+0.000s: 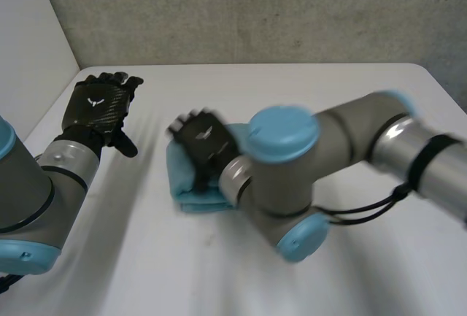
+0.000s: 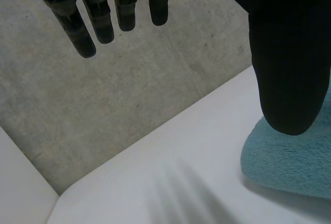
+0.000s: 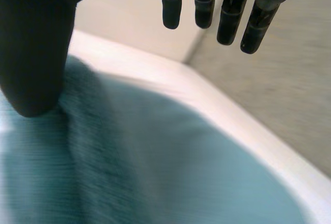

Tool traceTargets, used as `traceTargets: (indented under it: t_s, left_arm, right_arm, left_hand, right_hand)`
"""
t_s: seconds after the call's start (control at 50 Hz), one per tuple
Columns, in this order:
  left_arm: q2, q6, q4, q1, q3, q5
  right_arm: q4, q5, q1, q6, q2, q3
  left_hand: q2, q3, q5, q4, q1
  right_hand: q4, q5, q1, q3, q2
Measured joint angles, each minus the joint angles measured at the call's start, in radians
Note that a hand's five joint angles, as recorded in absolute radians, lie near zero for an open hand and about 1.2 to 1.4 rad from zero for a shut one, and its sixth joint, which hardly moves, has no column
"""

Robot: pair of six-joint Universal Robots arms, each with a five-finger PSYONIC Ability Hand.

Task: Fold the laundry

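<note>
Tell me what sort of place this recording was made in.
Probably a lab or test room rather than a home: a bare concrete wall, a plain white table, and a single folded blue towel lying beneath the right robot hand.

L hand (image 2: 287,53) is seen w/ fingers (image 2: 85,32) held straight, nothing gripped. Teal towel (image 2: 289,164) is laid on white table (image 2: 155,182), by thumb tip; contact can't be told. Grey wall (image 2: 103,100) is seen behind table.
</note>
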Motion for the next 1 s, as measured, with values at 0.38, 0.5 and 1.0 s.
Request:
traceTargets:
  t_s: [0.38, 0.5, 1.0]
  left_arm:
    - [-0.343, -0.212, -0.329, -0.181, 0.373, -0.003]
    - [-0.407, -0.224, -0.436, -0.181, 0.416, -0.008]
    - [0.076, -0.216, -0.557, -0.092, 0.503, -0.002]
  right_arm:
    - [0.154, -0.038, -0.248, 0.212, -0.001, 0.031]
    - [0.223, -0.044, -0.269, 0.208, 0.076, -0.028]
    - [0.260, 0.090, -0.369, 0.206, -0.430, 0.008]
  left_hand:
    - [0.000, 0.000, 0.000, 0.000, 0.000]
    - [0.000, 0.000, 0.000, 0.000, 0.000]
    - [0.000, 0.000, 0.000, 0.000, 0.000]
  right_hand:
    - [-0.026, -0.024, -0.019, -0.043, -0.036]
    - [-0.026, -0.024, -0.019, -0.043, -0.036]
    - [-0.026, -0.036, -0.019, -0.043, -0.036]
